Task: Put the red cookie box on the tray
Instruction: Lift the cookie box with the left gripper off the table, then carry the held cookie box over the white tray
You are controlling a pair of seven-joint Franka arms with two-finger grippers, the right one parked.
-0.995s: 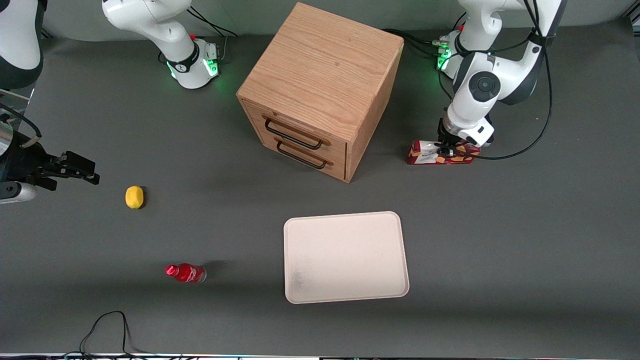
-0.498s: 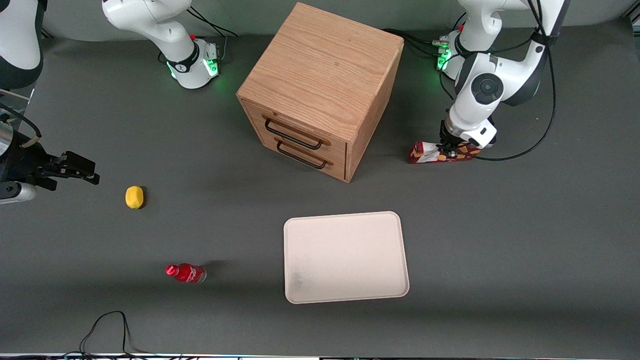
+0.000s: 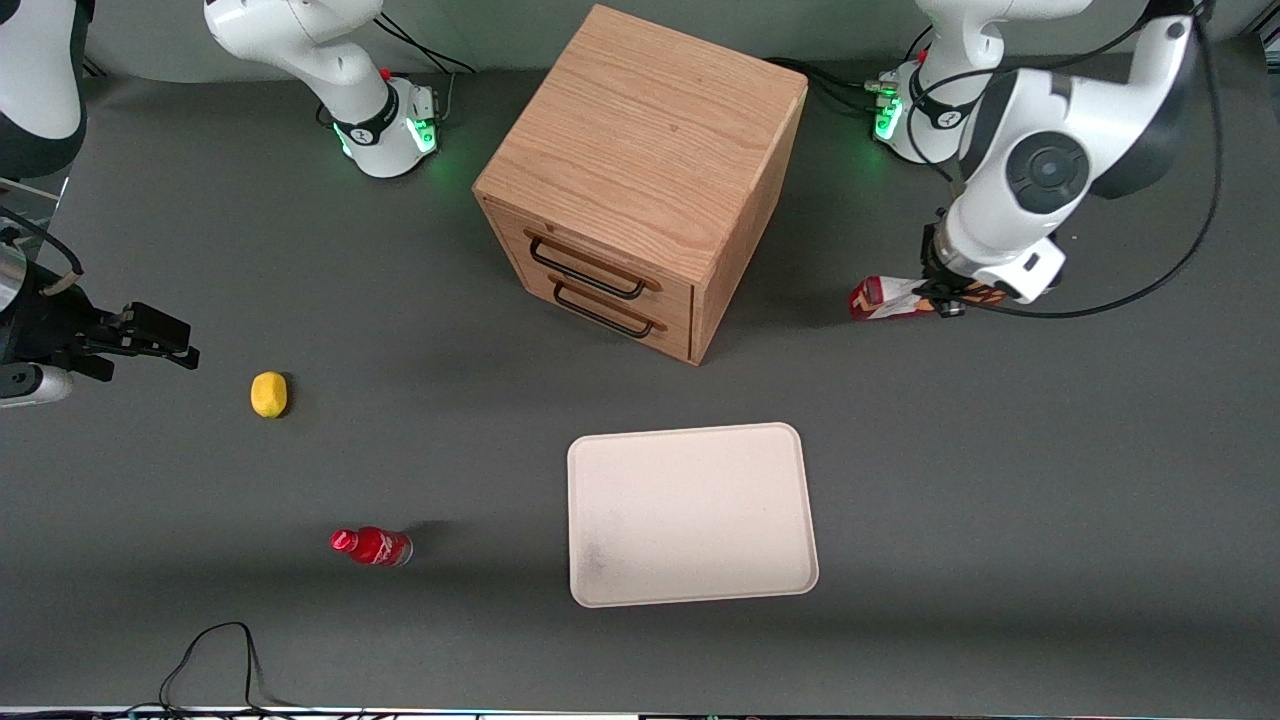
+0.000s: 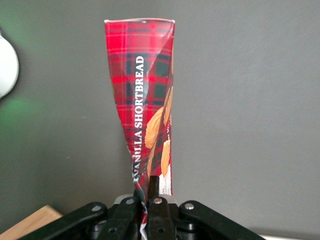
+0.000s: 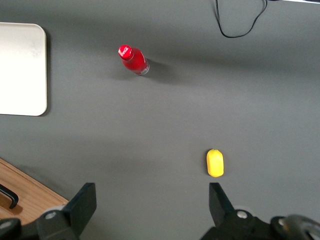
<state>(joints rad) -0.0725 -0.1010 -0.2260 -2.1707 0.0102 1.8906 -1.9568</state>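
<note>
I have the long slim dark-red tartan cardboard cookie box (image 3: 885,299) clamped in the left arm's black two-finger gripper (image 3: 945,303). On the wrist feed the box (image 4: 145,107) juts straight out from the gripper (image 4: 149,200), its white "VANILLA SHORTBREAD" lettering and golden cookie pictures running along its length, and the fingers (image 4: 154,192) pinch it around its middle so hard that the carton looks creased and twisted there. From the front I see it held level above the dark grey table (image 3: 1000,500), off the surface, beside the oak-coloured wooden two-drawer cabinet (image 3: 640,180) on the working arm's side.

The large flat cream-white rectangular tray (image 3: 690,515) with rounded corners lies nearer the front camera than the cabinet, well apart from the box, with nothing on it. Toward the parked arm's end of the table I see a small red bottle (image 3: 371,546) lying on its side and a small yellow lemon-like object (image 3: 268,394).
</note>
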